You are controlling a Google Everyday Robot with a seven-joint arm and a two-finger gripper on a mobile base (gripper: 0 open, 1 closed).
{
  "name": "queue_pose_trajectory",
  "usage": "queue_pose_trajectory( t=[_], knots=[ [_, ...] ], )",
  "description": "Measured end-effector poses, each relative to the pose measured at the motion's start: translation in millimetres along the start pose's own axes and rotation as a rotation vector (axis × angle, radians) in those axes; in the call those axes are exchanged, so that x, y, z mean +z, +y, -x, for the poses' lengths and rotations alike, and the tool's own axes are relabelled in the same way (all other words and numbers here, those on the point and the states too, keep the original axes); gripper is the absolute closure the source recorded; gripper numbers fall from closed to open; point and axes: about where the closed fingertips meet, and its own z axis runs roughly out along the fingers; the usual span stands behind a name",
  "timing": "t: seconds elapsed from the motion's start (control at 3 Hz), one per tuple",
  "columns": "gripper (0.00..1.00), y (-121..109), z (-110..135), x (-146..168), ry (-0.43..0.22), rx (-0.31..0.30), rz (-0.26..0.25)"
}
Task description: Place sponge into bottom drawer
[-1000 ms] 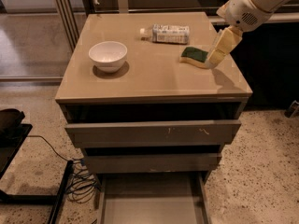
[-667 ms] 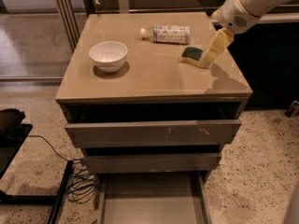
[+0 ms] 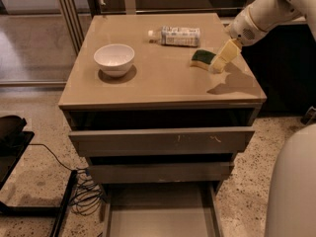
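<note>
The sponge (image 3: 201,58), dark green on top of pale yellow foam, lies on the right side of the cabinet top (image 3: 163,83). My gripper (image 3: 222,61) reaches in from the upper right and sits low over the cabinet top, right at the sponge's right edge. The bottom drawer (image 3: 160,216) is pulled out at the foot of the cabinet, and its flat grey floor shows nothing on it.
A white bowl (image 3: 114,59) stands on the left of the cabinet top. A plastic bottle (image 3: 176,36) lies on its side at the back. The top drawer (image 3: 163,140) and middle drawer (image 3: 160,172) stick out slightly. Cables (image 3: 81,194) lie on the floor at left.
My gripper has moved down and a little left, from above the sponge's right side to right beside it. The sponge, bowl and bottle have not moved.
</note>
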Motion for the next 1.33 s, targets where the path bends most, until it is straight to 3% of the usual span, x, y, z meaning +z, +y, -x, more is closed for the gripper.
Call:
queue_pose_trajectory(
  t=[0.67,1.33],
  knots=[
    [0.0,-18,-16,35,-0.03,0.095,0.033],
    [0.0,-24,-23,59,-0.025,0.139,0.062]
  ],
)
